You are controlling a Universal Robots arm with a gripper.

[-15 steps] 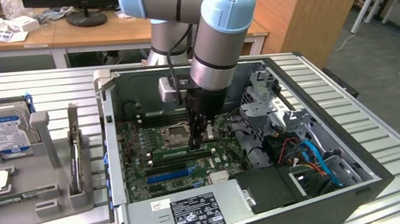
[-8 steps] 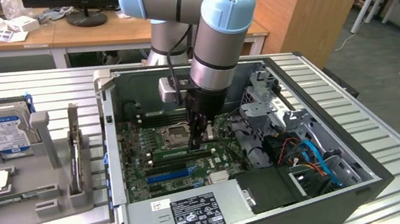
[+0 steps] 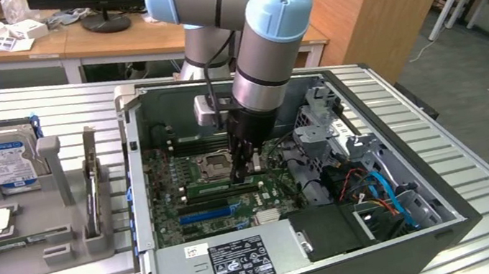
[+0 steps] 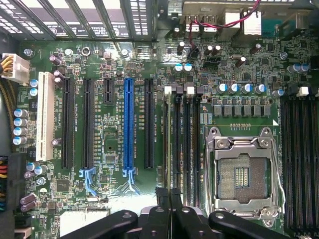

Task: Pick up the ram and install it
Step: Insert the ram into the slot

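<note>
The ram (image 3: 217,182) is a thin green stick standing on edge in a black motherboard slot beside the CPU socket (image 3: 217,161), inside the open computer case (image 3: 432,225). My gripper (image 3: 248,173) reaches straight down into the case at the stick's end toward the exterior view's right. In the wrist view the ram (image 4: 167,144) appears edge-on as a narrow strip in the outermost of several parallel slots. It runs into my gripper (image 4: 170,193), whose black fingers are shut together over its end. Whether the ram is fully seated does not show.
More black memory slots (image 4: 187,144) and the CPU socket (image 4: 241,174) lie beside the ram. A blue expansion slot (image 4: 128,124) lies on the other side. Cables (image 3: 378,186) and a drive cage (image 3: 319,118) crowd the case's right. A silver hard drive (image 3: 6,154) stands in a grey holder outside.
</note>
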